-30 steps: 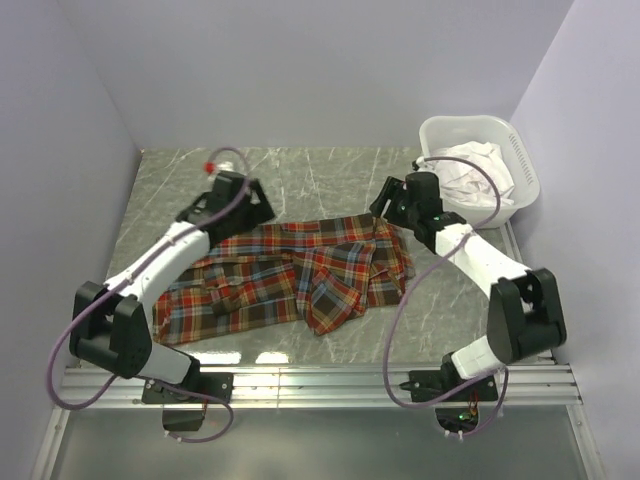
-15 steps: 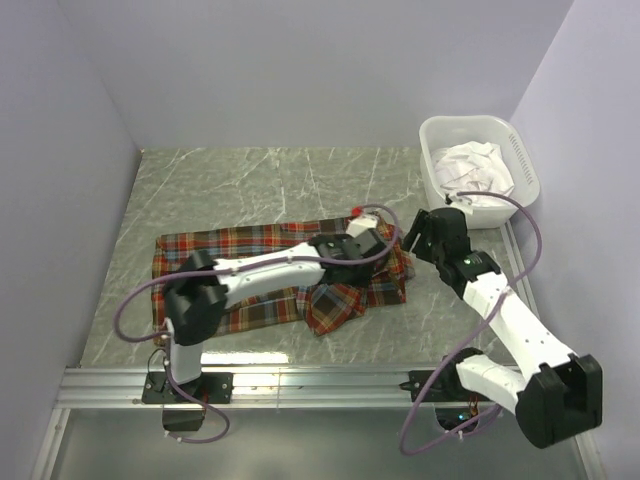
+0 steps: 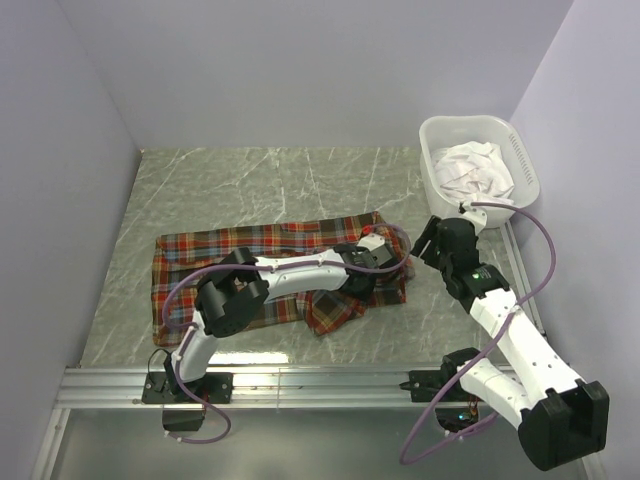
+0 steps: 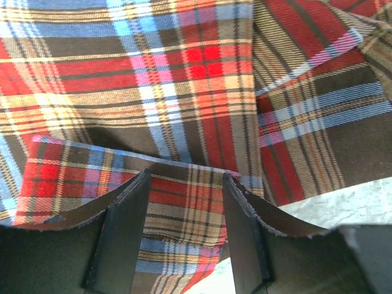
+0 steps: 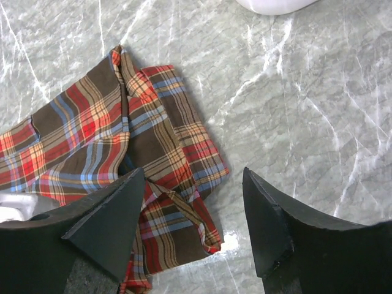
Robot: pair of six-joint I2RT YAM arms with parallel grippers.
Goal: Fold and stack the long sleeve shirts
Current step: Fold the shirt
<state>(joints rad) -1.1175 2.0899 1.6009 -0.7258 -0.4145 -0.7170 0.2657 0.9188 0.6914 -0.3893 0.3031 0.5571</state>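
One plaid long sleeve shirt (image 3: 230, 250) in red, orange, teal and dark brown lies across the marble table, flat on the left and bunched in folds on the right. My left gripper (image 3: 378, 262) reaches over it to the right end. In the left wrist view its fingers (image 4: 128, 214) straddle a raised fold of the shirt (image 4: 184, 92), jaws apart, cloth between them. My right gripper (image 3: 432, 245) hovers open above the shirt's right edge (image 5: 177, 159), nothing between its fingers (image 5: 116, 208).
A white basket (image 3: 432, 130) holding crumpled white cloth (image 3: 475, 170) stands at the back right corner. Purple walls close the table on three sides. Bare marble (image 5: 306, 92) shows right of the shirt.
My left arm swung from the middle of the shirt's back edge across to its right end, and its jaws narrowed around a fold. The right arm pulled back to the right. The shirt's left part now lies flat.
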